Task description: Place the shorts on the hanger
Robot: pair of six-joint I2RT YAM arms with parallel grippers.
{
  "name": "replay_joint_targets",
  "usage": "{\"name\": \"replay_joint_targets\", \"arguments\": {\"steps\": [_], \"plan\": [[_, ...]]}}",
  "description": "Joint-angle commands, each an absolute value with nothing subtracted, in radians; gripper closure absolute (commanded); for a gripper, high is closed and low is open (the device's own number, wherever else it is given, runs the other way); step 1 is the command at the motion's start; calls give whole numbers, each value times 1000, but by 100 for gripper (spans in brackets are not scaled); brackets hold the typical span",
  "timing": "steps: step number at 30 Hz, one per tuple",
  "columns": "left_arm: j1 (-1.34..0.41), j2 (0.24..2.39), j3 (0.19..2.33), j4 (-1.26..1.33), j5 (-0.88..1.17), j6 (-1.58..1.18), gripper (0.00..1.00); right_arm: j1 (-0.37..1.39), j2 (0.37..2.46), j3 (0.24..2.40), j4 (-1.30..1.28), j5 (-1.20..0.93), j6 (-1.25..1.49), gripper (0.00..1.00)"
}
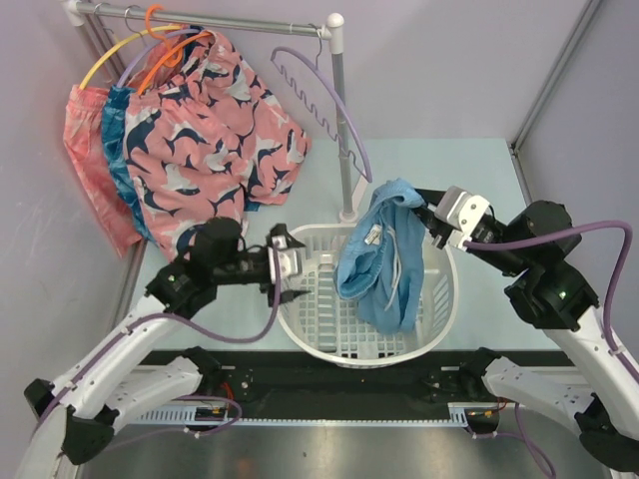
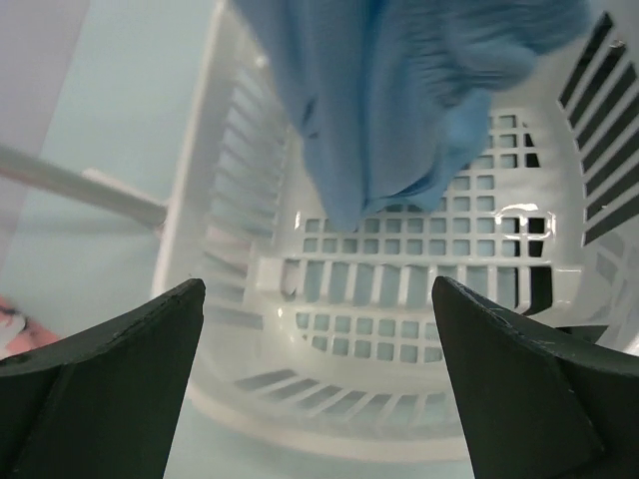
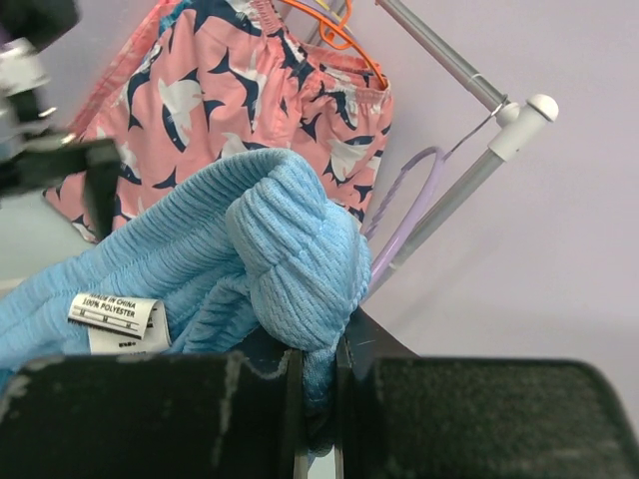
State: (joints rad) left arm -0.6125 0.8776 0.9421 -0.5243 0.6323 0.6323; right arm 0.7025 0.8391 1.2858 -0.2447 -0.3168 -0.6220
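Nearest the arm bases, the white laundry basket (image 1: 300, 329) sits on the pale table (image 1: 469, 160) between the two arms. At its left rim the left gripper (image 2: 318, 283) stands with its jaws spread wide, nothing between them; in its wrist view the basket's slotted floor shows through the gap and a blue fold hangs above it, apart from both fingers. On the other side, the right gripper (image 3: 318, 399) reaches in from the right above the basket's far right rim, its fingers pressed together on a bunched roll of the ribbed waistband of the shorts (image 1: 384, 259). They hang from that pinch as a light-blue drape, raised at the top and trailing down into the basket, with the white drawstring (image 1: 399, 269) dangling along the front. A sewn-in white label (image 3: 113, 311) shows just beside the gripped fold. Just behind the basket stands the upright post of the clothes rack (image 1: 344, 150), the top of the shorts near its foot. Farther back, the hanger (image 1: 339, 105), thin and lavender, hangs by its hook at the right end of the rail, its wavy notched arm toward the left. At the rail's left end, the pink patterned shorts (image 1: 210, 130) and the teal shorts (image 1: 120, 140) hang, with an orange hanger (image 1: 165, 40) and a yellow hanger (image 1: 100, 60) above them.
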Motion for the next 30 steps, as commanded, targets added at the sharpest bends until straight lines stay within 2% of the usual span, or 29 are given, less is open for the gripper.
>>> {"name": "replay_joint_targets", "arguments": {"steps": [1, 2, 8, 14, 17, 18, 20, 21, 22, 28, 30], "plan": [[-811, 790, 840, -295, 478, 634, 0, 701, 839, 1345, -86, -269, -572, 100], [-886, 784, 822, -235, 398, 617, 0, 700, 844, 1345, -81, -258, -563, 100], [-1053, 791, 746, 27, 178, 505, 0, 699, 856, 1345, -63, -242, -531, 100], [-1104, 896, 814, 130, -38, 482, 1, 699, 854, 1345, -77, -244, -526, 100], [-1103, 900, 892, 85, -58, 427, 19, 698, 847, 1344, -90, -230, -528, 100], [-1101, 897, 957, 19, -55, 410, 37, 698, 842, 1344, -92, -221, -529, 100], [-1085, 873, 1018, -58, -54, 377, 58, 696, 822, 1345, -106, -207, -535, 100], [-1072, 864, 1047, -95, -55, 373, 90, 696, 816, 1345, -110, -187, -540, 100], [-1037, 856, 1107, -168, -61, 370, 100, 693, 808, 1345, -115, -172, -545, 100], [-775, 865, 1354, -484, 119, 370, 100, 663, 752, 1345, -193, -161, -543, 100], [-764, 883, 1438, -617, 185, 367, 100, 658, 732, 1344, -297, -185, -525, 100]]}}
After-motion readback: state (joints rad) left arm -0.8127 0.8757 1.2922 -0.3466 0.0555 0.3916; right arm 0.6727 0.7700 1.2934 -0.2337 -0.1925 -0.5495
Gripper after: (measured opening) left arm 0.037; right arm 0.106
